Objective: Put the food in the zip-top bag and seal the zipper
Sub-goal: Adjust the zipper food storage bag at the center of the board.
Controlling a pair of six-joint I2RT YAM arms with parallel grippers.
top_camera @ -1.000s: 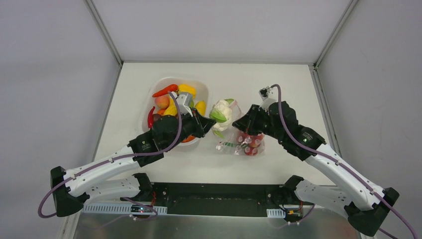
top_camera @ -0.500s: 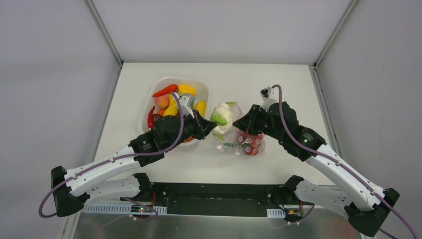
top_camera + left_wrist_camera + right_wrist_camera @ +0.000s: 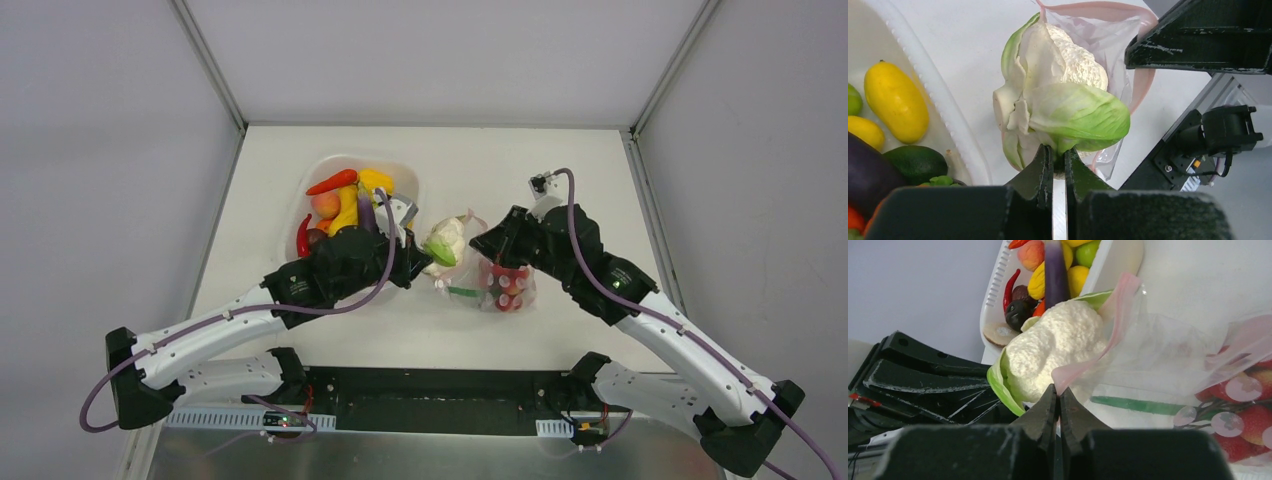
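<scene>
- Left wrist view: the left gripper (image 3: pixel 1058 156) is pinched almost shut on a green leaf at the base of the cauliflower (image 3: pixel 1063 95). The grip is on the leaf, not on the head itself.
- The cauliflower sits right at the mouth of the zip-top bag (image 3: pixel 1118 40), with the pink rim looping behind it. How far inside it is cannot be told.
- Right wrist view: the right gripper (image 3: pixel 1058 392) is clamped tight on the zipper (image 3: pixel 1115 315), holding one lip of the mouth up. The white curd presses against that lip.
- Top external view: the bag is held up between the two arms, just beside the white tub (image 3: pixel 405 180). Round red fruits are already at its far end.
- Step in hand, as I read it: feed the cauliflower through the mouth.
  - Lead with the rounded curd along the bag's length.
  - Keep the raised lip high and taut so the rim does not fold under the head.
  - Let go only once the widest part has passed the zipper. A grip on a leaf alone may let the head swing or slip.
- Materials:
  - The bag is thin, clear, crinkled film that wrinkles where it is pulled, and the zipper is a narrow pink band.
  - The cauliflower is bulky, with a pebbled matte curd and smooth waxy leaves.
  - The tub is rigid white plastic with a ribbed rim. It holds glossy pieces, including a lemon (image 3: pixel 895 100).
</scene>
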